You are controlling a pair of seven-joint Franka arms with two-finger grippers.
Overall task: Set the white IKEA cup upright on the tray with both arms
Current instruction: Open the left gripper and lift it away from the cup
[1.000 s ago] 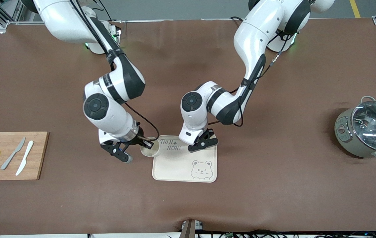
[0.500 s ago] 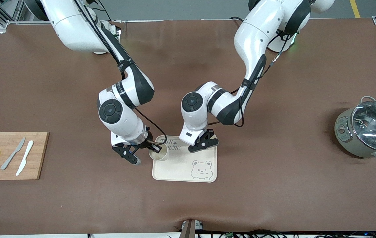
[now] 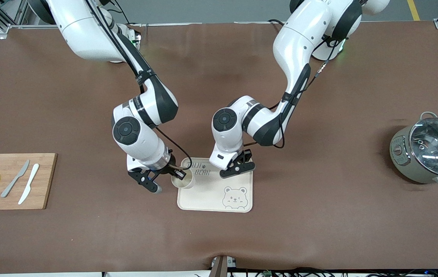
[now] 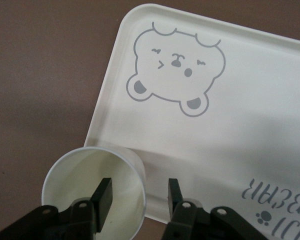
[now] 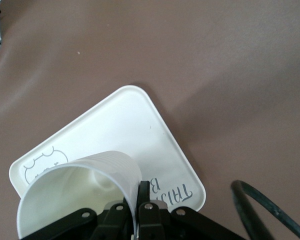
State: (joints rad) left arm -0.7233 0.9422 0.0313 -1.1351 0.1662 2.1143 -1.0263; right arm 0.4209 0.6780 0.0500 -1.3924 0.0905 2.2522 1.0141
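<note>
The white cup [image 3: 182, 181] is held mouth up in the air over the corner of the cream bear tray [image 3: 211, 192] toward the right arm's end. My right gripper [image 3: 176, 176] is shut on the cup's rim. The right wrist view shows this pinch [image 5: 138, 197] on the cup [image 5: 80, 190] above the tray [image 5: 130, 125]. My left gripper [image 3: 238, 167] is open over the tray's edge toward the left arm's end. In the left wrist view the left gripper [image 4: 139, 187] straddles a cup rim [image 4: 85, 185] at the tray's edge [image 4: 230, 150], gripping nothing. The front view shows no cup there.
A wooden cutting board [image 3: 13, 181] with two knives and lemon slices lies at the right arm's end. A pot with a glass lid [image 3: 428, 152] stands at the left arm's end. A black cable [image 5: 270, 210] hangs beside the right gripper.
My right arm has lowered the cup a little at the tray's corner. The left gripper has hardly moved.
</note>
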